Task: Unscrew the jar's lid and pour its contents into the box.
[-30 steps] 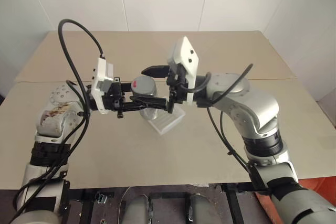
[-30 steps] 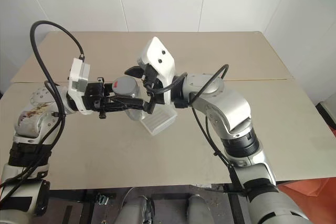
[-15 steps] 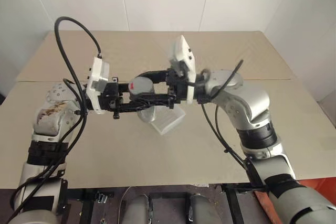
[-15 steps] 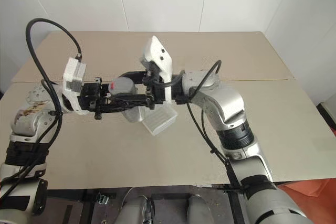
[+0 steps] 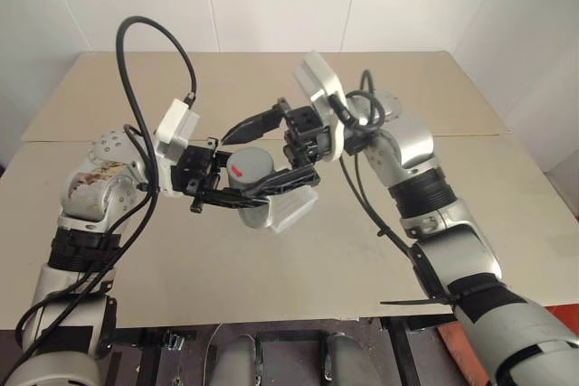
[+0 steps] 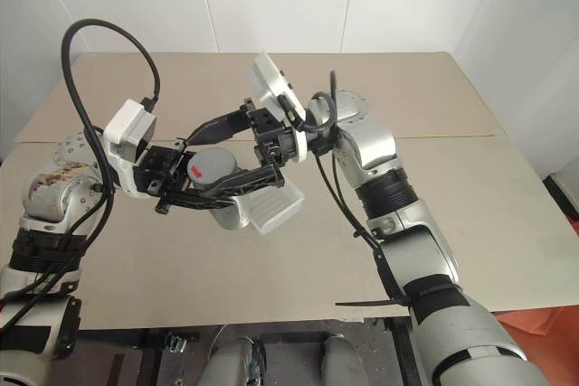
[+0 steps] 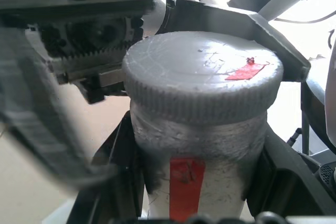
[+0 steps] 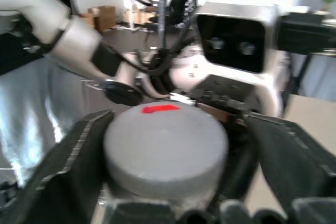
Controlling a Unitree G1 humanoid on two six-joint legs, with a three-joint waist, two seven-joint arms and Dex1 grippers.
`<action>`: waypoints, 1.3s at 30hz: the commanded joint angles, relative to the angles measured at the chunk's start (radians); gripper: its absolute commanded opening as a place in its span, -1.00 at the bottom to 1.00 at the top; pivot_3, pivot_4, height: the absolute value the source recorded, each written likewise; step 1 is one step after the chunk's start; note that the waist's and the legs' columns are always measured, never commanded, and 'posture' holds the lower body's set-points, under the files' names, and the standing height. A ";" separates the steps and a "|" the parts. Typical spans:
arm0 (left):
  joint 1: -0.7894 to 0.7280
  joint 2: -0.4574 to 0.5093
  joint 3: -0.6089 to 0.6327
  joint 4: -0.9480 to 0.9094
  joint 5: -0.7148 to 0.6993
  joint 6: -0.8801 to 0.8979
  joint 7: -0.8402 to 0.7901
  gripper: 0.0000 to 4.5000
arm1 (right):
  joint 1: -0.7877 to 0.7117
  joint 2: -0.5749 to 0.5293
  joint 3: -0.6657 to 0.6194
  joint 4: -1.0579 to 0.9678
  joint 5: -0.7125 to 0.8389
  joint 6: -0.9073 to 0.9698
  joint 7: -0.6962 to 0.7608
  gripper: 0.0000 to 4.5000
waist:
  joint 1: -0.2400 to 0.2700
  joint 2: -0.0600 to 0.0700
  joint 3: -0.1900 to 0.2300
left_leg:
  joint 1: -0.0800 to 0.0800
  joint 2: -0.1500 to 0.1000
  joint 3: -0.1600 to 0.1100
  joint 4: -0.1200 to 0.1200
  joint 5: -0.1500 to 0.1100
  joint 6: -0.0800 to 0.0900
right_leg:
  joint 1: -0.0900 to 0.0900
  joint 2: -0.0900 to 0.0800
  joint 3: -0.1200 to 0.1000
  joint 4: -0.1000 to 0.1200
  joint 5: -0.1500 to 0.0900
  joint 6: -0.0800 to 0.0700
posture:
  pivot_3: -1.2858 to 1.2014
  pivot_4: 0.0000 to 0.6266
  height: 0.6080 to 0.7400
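Left eye view: jar [image 5: 251, 189] held above desk [image 5: 362, 250], just beside box [image 5: 291, 208]; left gripper [image 5: 237, 200] jaws pinching jar body. Lid [image 5: 247, 164] on. Right gripper [image 5: 271, 146] jaws spread either side of lid. Box contents: can't tell.

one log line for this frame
left gripper: shut on jar | right gripper: open around lid | lid: on | box: on table

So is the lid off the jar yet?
No, the lid with its red mark sits on top of the jar, which the left gripper clamps by its body.
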 commanded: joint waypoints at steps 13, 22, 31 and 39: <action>-0.003 -0.040 0.043 0.081 0.063 -0.060 0.084 -0.10 | 0.200 0.001 -0.049 -0.653 -0.020 0.423 -0.708 0.97 | -0.006 0.000 0.000 | -0.004 -0.001 0.001 0.000 0.000 -0.001 | -0.007 -0.001 0.002 0.002 0.000 0.000 | 0.03 -0.52 1.00; -0.005 -0.035 0.053 0.066 0.071 -0.058 0.090 -0.10 | 0.145 0.051 0.009 -0.528 -0.112 0.424 -0.786 0.97 | 0.001 0.000 0.000 | -0.004 -0.002 0.001 0.001 0.001 -0.001 | -0.007 -0.001 0.003 0.003 0.000 0.000 | 0.03 -0.52 1.00; 0.028 -0.006 0.078 0.032 0.056 -0.047 0.099 -0.10 | 0.170 -0.055 -0.061 -0.516 -0.113 0.408 -0.759 0.97 | -0.002 0.000 0.000 | -0.005 -0.001 0.002 0.000 0.000 0.000 | -0.007 -0.001 0.003 0.002 0.000 0.000 | 0.03 -0.52 1.00; 0.040 0.025 0.097 0.022 0.040 -0.033 0.090 -0.10 | 0.189 -0.184 -0.129 -0.460 -0.094 0.380 -0.747 0.97 | -0.001 0.000 0.000 | -0.005 -0.001 0.002 0.000 0.000 0.000 | -0.007 -0.001 0.003 0.002 0.000 0.000 | 0.03 -0.52 1.00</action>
